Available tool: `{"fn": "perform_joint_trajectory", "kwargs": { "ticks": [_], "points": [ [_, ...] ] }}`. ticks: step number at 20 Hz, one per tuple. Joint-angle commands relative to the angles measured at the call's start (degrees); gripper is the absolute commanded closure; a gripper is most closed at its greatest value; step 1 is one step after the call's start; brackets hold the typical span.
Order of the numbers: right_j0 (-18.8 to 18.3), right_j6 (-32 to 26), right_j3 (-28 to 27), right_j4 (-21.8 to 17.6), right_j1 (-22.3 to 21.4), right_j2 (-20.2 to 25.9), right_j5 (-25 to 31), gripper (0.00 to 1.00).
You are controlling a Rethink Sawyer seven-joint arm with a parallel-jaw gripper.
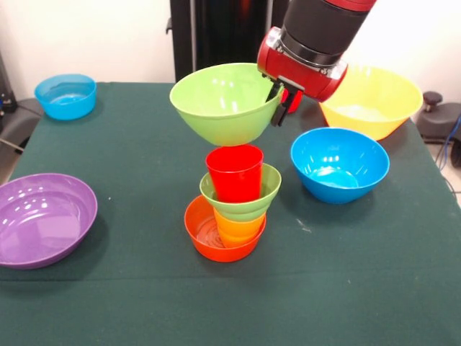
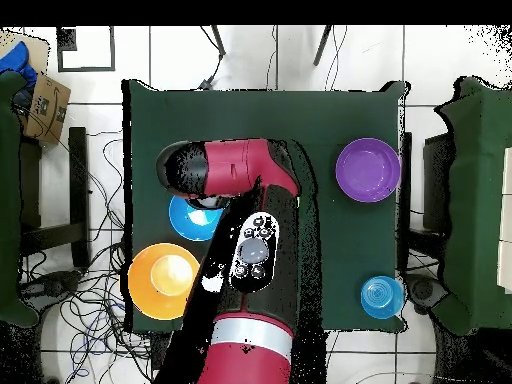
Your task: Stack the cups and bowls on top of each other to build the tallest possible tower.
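My gripper (image 1: 279, 102) is shut on the right rim of a large green bowl (image 1: 223, 101) and holds it upright in the air. Directly below it stands the tower. At the bottom is a small orange bowl (image 1: 216, 236). In it sits a yellow-orange cup (image 1: 239, 226), then a small green bowl (image 1: 245, 203), and a red cup (image 1: 235, 173) on top. A small gap separates the held bowl's base from the red cup's rim. In the overhead view the arm (image 2: 250, 250) hides the tower, the held bowl and the gripper.
On the green table (image 1: 144, 303) a blue bowl (image 1: 338, 164) sits right of the tower, with a large yellow bowl (image 1: 374, 97) behind it. A purple bowl (image 1: 43, 218) lies at the left edge and a small blue bowl (image 1: 66, 95) at the far left corner.
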Motion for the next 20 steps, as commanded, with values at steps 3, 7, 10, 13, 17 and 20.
{"fn": "perform_joint_trajectory", "kwargs": {
  "ticks": [3,7,10,13,17,20],
  "points": [
    [-0.1,-0.3,-0.2,-2.3,0.2,3.1,0.8,1.00],
    [0.4,-0.4,-1.2,-2.2,0.3,3.1,2.7,1.00],
    [0.2,-1.0,-1.3,-2.0,-0.1,3.3,3.7,1.00],
    [0.2,-0.9,-1.3,-1.7,-0.4,3.5,3.6,1.00],
    [0.1,-0.9,-2.3,-1.4,-0.2,3.6,4.6,1.00],
    [0.2,-1.1,-2.8,-1.4,-0.2,3.6,5.8,1.00]
  ]
}}
